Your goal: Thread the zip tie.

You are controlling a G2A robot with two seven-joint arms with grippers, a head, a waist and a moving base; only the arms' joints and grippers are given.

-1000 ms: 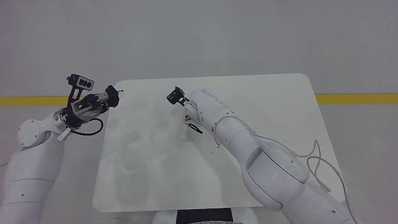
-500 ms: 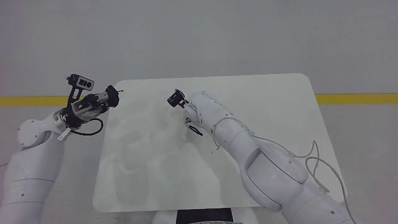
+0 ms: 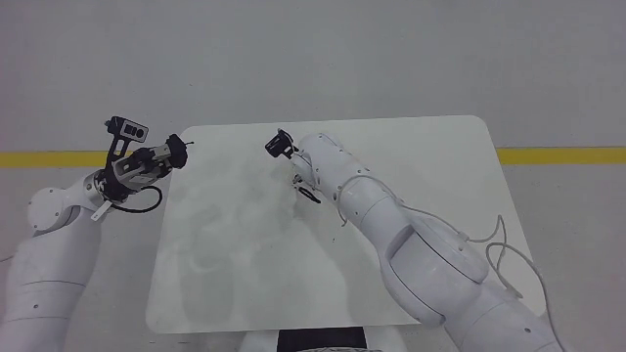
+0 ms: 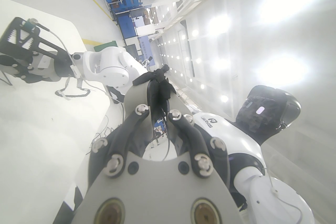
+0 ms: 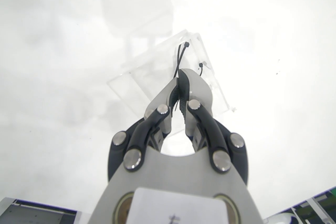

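Right claw (image 5: pixel 179 79) is pinching the zip tie (image 5: pixel 180 55) above the surface (image 3: pixel 440 176). Left claw (image 4: pixel 157 82), pressed together, is hovering at its ten o'clock edge.

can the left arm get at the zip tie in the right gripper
Probably yes: nothing stands on the table between the left gripper and the zip tie pinched in the right gripper, but the left one is shut.

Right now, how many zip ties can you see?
2. One zip tie is pinched in the right tool; a second zip tie shows at the clear plastic box beside it. Others may be hidden.
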